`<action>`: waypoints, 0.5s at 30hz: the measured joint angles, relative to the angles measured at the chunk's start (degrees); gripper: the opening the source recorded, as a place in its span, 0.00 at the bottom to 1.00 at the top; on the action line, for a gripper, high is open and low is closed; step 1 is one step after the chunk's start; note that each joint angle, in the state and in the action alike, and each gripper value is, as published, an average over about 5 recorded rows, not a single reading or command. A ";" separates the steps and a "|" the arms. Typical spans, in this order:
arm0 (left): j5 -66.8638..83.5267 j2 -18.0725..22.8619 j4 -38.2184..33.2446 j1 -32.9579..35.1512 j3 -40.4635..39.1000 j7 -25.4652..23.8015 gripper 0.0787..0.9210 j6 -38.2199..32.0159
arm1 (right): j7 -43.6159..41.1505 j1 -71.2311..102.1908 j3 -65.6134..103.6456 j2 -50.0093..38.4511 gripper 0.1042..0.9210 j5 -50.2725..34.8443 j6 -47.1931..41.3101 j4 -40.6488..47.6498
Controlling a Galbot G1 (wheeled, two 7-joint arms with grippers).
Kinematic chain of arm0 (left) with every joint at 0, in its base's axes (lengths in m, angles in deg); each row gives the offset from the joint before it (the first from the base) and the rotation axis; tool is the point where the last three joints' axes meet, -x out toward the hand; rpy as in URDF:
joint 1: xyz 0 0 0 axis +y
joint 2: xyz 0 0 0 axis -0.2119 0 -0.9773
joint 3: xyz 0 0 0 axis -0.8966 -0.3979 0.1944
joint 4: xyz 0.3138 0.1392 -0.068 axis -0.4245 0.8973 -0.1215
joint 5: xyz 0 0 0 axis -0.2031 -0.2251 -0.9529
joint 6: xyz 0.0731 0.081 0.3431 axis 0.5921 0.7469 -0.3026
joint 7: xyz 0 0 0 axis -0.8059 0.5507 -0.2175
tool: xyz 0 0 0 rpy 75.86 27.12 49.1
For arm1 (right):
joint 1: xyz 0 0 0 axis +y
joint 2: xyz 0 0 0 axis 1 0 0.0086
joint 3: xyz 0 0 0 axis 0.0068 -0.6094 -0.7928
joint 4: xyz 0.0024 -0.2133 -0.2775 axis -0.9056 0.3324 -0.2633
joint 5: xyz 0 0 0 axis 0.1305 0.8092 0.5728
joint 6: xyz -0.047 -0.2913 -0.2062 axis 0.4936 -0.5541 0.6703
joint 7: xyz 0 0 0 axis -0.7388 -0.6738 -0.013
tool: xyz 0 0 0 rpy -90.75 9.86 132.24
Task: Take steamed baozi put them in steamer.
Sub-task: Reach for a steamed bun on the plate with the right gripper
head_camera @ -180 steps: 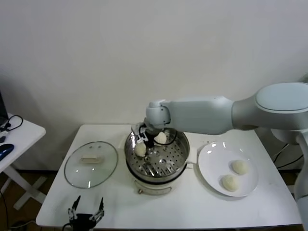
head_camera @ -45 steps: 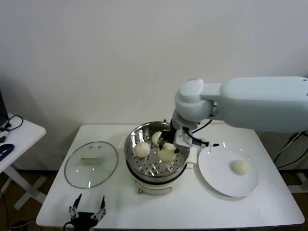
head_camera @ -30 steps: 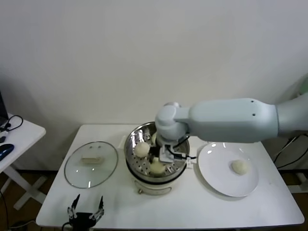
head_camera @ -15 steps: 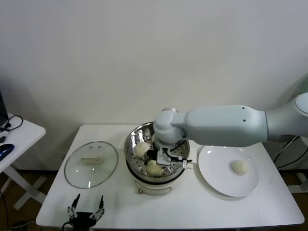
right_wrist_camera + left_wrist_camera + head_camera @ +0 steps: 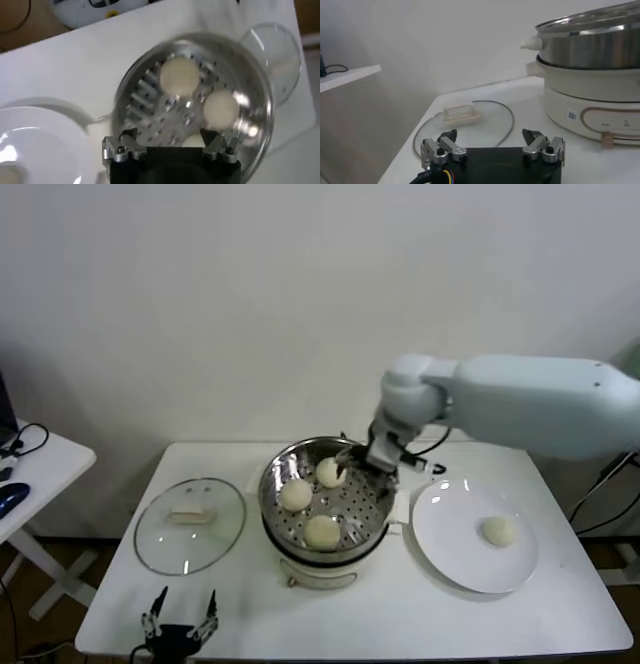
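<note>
1. Steamer (image 5: 322, 502), centre of the head view, on the white table (image 5: 520, 614). Shiny perforated basket set in a cream cooker base.
2. Three baozi inside the basket: left one (image 5: 295, 495), rear one (image 5: 330, 472), front one (image 5: 322, 531). All apart from each other.
3. Fourth baozi (image 5: 498, 530) lies on the white plate (image 5: 450, 559), right of the steamer, toward the plate's right side.
4. Right gripper (image 5: 378, 461) hangs over the steamer's rear right rim, just right of the rear baozi. In the right wrist view its fingers (image 5: 120, 148) stand spread wide with nothing between them; the basket (image 5: 252, 100) and its buns lie below.
5. Left gripper (image 5: 180, 624) parked at the lower left of the head view, at the table's front edge. Left wrist view: fingers (image 5: 442, 150) apart, empty.
6. Glass lid (image 5: 190, 524) flat on the table, left of the steamer, well apart from the plate.
</note>
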 measured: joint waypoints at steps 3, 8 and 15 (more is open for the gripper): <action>0.11 -0.05 -0.03 -0.08 -0.05 -0.04 0.88 -0.05 | -0.58 -1.68 -3.32 -3.18 0.88 -2.41 -1.69 2.22; 0.29 -0.12 -0.28 -0.11 -0.20 -0.22 0.88 -0.16 | -1.02 -1.88 -6.92 -8.59 0.88 -3.50 -4.43 6.44; 0.28 -0.16 -0.06 -0.12 -0.15 -0.25 0.88 -0.14 | -0.59 4.18 -6.04 -15.48 0.88 -0.64 -8.38 10.71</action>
